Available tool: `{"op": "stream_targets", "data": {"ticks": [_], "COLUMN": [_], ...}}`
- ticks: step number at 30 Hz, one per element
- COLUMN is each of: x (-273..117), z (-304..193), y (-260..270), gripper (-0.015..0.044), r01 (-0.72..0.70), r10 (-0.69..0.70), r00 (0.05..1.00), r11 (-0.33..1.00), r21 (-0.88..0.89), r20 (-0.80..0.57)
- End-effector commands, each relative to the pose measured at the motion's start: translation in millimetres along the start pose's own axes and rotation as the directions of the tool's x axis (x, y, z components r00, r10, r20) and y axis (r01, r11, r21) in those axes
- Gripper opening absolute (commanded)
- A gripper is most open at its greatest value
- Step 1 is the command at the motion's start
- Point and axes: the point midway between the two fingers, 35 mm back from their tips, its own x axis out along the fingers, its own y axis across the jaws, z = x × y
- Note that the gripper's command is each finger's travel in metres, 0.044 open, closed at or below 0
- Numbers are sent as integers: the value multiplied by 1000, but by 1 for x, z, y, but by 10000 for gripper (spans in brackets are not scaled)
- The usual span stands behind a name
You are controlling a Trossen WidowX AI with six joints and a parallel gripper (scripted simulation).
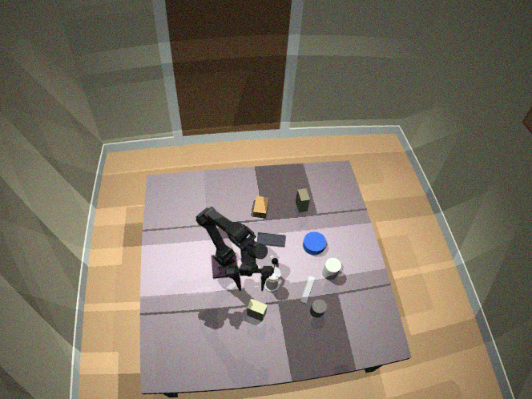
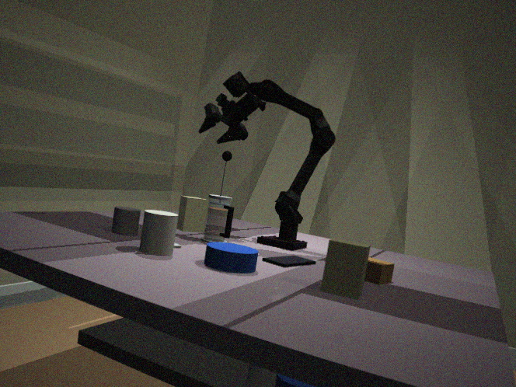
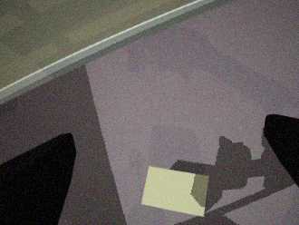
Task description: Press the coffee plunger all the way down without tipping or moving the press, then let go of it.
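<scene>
One gripper (image 2: 220, 124) hangs above the coffee press (image 2: 218, 218), fingers spread wide and holding nothing. The plunger knob (image 2: 226, 156) stands raised on its rod, just below the fingertips and apart from them. The press sits upright on the table (image 2: 374, 341) (near a pale yellow block (image 3: 175, 191)), behind the blue disc (image 2: 231, 256).

boxes 3 (image 1: 260, 206) | cylinders 3 (image 1: 315, 242) | flat plates 2 (image 1: 271, 239) | press 1 (image 1: 272, 281)
</scene>
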Motion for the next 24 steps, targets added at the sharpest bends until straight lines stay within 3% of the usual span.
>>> {"op": "stream_targets", "data": {"ticks": [1,6,11,24], "x": [-35,-85,-126,-87], "z": [-35,-79,-113,-155], "y": [27,45,45,29], "gripper": [440,440,440,440], "r01": [-236,-498,-616,-616], "r10": [230,498,667,671], "r00": [972,851,692,688], "r11": [934,668,347,338], "r21": [-268,-554,-707,-712], "r20": [-54,-164,-276,-276]}}
